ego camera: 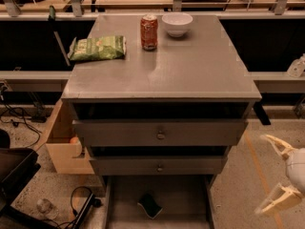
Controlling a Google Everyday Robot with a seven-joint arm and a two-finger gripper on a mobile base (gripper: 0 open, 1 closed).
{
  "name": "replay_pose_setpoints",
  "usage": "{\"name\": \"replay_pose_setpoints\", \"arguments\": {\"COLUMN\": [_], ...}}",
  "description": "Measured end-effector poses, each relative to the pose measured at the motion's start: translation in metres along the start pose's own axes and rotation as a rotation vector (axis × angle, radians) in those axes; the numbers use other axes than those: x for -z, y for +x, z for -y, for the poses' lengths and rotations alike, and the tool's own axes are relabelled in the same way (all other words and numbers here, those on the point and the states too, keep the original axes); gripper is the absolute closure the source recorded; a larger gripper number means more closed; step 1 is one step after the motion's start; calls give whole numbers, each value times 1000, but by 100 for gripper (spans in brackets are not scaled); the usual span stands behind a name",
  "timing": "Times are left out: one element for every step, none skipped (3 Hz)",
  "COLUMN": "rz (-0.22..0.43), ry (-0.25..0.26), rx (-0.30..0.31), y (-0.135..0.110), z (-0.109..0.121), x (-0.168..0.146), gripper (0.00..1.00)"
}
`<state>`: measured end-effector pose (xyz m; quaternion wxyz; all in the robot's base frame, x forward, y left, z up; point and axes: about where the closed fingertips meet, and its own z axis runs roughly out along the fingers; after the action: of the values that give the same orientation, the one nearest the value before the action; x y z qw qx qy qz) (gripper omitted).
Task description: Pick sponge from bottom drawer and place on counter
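Note:
The sponge (150, 205), dark green on top with a pale edge, lies on the floor of the pulled-out bottom drawer (186, 199), near its front middle. The grey counter (190, 66) is the cabinet's top. My gripper (274, 173) hangs at the right edge of the camera view, beside the cabinet and right of the drawer, at about the drawer's height. Its two pale fingers (276, 144) are spread wide apart and hold nothing.
On the counter stand a light green snack bag (97, 48), a red soda can (149, 32) and a white bowl (177, 24). Two closed drawer fronts with knobs (160, 134) sit above the open drawer. A wooden box (62, 142) and cables (78, 202) lie at the left.

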<state>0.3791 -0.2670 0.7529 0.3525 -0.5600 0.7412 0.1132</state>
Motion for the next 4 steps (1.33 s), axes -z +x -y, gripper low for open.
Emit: {"name": "replay_pose_setpoints", "arguments": {"rz": [0, 5, 80, 162], "ry": [-1, 10, -8, -38], "rx": [2, -11, -51, -51], "y": [-1, 1, 9, 25], "z": [0, -4, -35, -64], "x": [0, -26, -99, -187], "gripper": [0, 0, 0, 0]}}
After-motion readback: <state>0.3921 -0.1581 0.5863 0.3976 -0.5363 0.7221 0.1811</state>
